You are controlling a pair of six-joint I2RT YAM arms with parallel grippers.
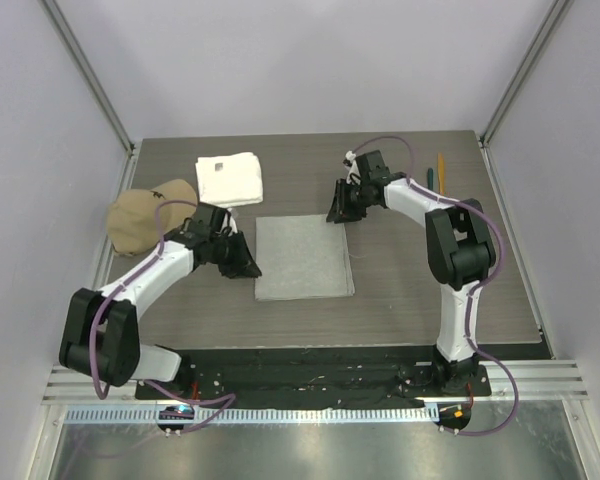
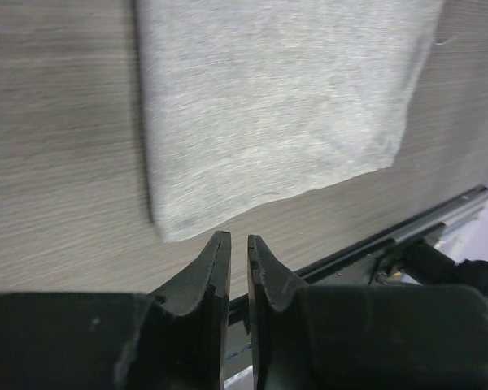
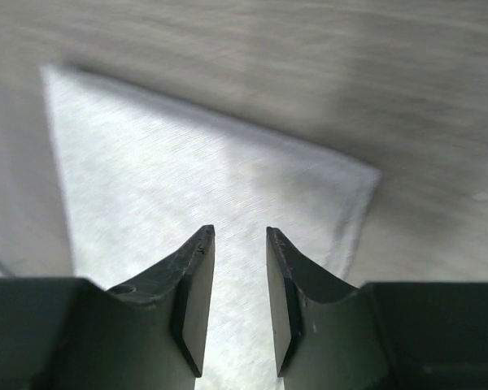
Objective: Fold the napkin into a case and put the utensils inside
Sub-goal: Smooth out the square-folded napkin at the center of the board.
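Centrally, the napkin [image 1: 305, 257] is seen lying flat on the table [image 1: 420, 290] as a grey rectangle between the two arms. The left gripper [image 2: 237, 237] is held low just beside the napkin's left edge, close to its near left corner; its jaws are parted by only a narrow slit and nothing is gripped. The right gripper [image 3: 240, 231] is poised at the far right corner, its jaws set moderately apart and empty. The utensils [image 1: 435, 173] are laid at the table's far right, well apart from the napkin; only an orange stick and a dark piece can be made out. A towel [image 1: 230, 178] and a cap [image 1: 148, 216] are placed at the far left.
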